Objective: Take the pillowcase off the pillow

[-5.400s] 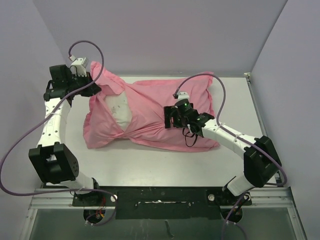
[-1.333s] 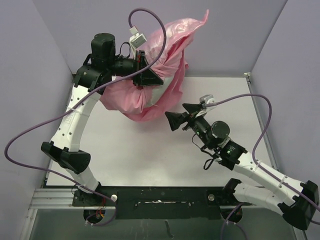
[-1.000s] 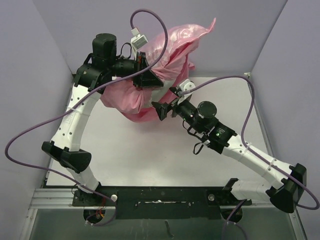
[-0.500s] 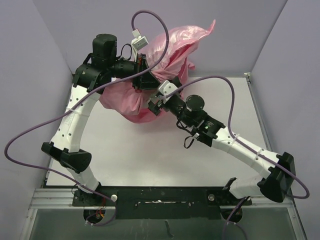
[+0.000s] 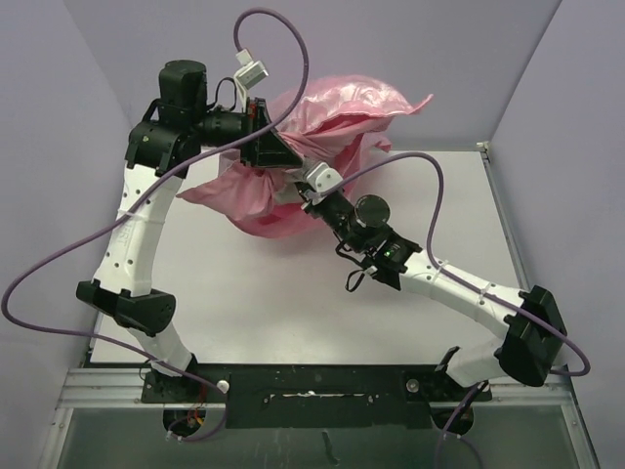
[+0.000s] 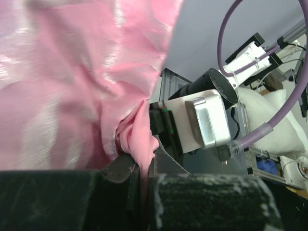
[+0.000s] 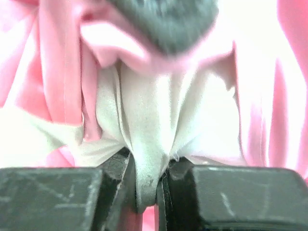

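The pink satin pillowcase (image 5: 337,112) hangs bunched in the air above the back of the table, lifted by my left gripper (image 5: 278,151). In the left wrist view that left gripper (image 6: 142,168) is shut on a fold of the pillowcase (image 6: 72,86). My right gripper (image 5: 298,195) reaches into the underside of the bundle. In the right wrist view the right gripper (image 7: 147,180) is shut on a pinched fold of the off-white pillow (image 7: 163,110), with the pink pillowcase (image 7: 53,72) gathered around it. Most of the pillow is hidden inside the cover.
The white table (image 5: 293,313) lies below the hanging bundle. Purple-grey walls (image 5: 547,88) close in the back and sides. A purple cable (image 5: 410,161) arcs over my right arm. The black rail (image 5: 312,386) runs along the near edge.
My right gripper has moved left into the bundle's underside and shut on pillow fabric. My left arm moved right and up, and the pillowcase's top flap swung right.
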You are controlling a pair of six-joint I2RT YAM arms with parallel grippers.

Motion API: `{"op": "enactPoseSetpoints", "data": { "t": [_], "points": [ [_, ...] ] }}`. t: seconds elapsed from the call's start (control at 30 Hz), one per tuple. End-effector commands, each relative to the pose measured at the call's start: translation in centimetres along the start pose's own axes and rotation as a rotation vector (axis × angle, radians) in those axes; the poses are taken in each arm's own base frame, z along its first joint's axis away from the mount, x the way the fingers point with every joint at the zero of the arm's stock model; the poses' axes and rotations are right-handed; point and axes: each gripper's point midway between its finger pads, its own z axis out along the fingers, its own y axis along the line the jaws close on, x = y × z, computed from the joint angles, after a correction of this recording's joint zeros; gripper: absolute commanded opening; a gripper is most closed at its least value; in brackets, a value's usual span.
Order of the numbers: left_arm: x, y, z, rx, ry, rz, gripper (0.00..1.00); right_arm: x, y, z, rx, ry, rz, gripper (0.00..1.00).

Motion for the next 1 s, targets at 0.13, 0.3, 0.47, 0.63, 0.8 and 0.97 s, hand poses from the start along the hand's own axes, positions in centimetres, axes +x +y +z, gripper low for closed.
{"op": "enactPoseSetpoints", "data": {
  "t": [0.13, 0.3, 0.47, 0.63, 0.8, 0.97],
  "points": [
    [-4.0, -1.7, -5.9, -0.206, -0.129, 0.39, 0.0, -2.6, -1.7, -3.0, 0.068, -0.085, 0.19, 0.0],
    [-4.7, -1.3, -7.6, -0.353, -0.128, 0.576, 0.0, -0.6, -2.7, -4.4, 0.156, -0.007, 0.281, 0.0],
    [-5.1, -1.5, -8.8, -0.432, -0.15, 0.64, 0.0, 1.4, -3.2, -4.9, 0.214, 0.068, 0.307, 0.0],
    [-6.8, -0.3, -10.5, -0.589, -0.22, 0.69, 0.0, 3.3, -1.9, -5.4, 0.18, 0.121, 0.327, 0.0],
    [-7.5, 1.7, -11.8, -0.706, -0.251, 0.726, 0.0, 5.1, -0.2, -7.0, 0.151, 0.155, 0.377, 0.0],
    [-6.9, 4.0, -12.6, -0.744, -0.228, 0.694, 0.0, 4.8, -1.8, -9.6, 0.223, 0.124, 0.443, 0.0]
  ]
}}
